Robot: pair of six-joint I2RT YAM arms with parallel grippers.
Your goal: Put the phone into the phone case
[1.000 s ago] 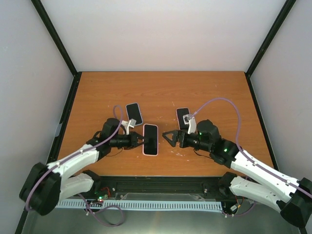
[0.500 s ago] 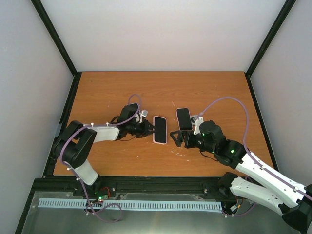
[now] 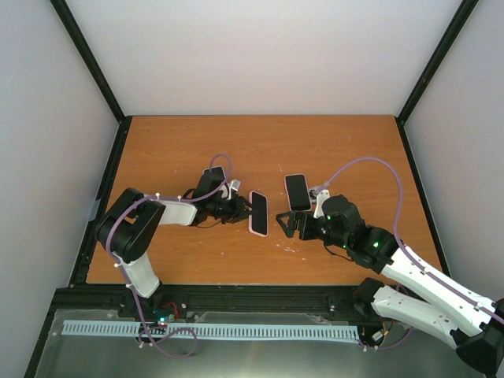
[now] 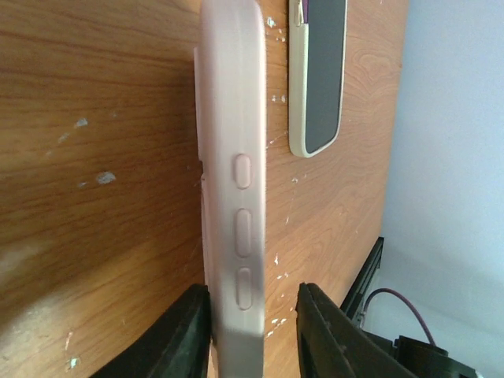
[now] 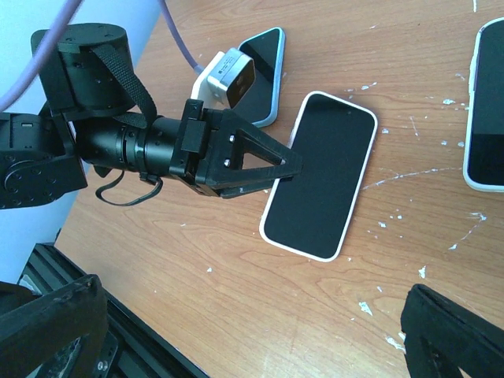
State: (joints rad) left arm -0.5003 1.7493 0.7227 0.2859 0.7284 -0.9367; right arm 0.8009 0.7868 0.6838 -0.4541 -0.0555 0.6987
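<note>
Brown wood table (image 3: 315, 142) holds everything. On the left, the left gripper (image 3: 241, 208) opens around the pink phone case (image 3: 258, 213) at its edge. Nearby lies the phone (image 3: 297, 191), untouched. Right gripper (image 3: 288, 224) waits with fingers wide apart.

pink-cased phone (image 3: 258, 213) flat beside dark phone (image 3: 297, 191).

robotics lab test cell: scuffed wooden tabletop (image 3: 260, 150) enclosed by plain white panels (image 3: 260, 55) on black frame posts (image 3: 87, 59), with purple cabling (image 3: 370, 169) along bolted arms.
</note>
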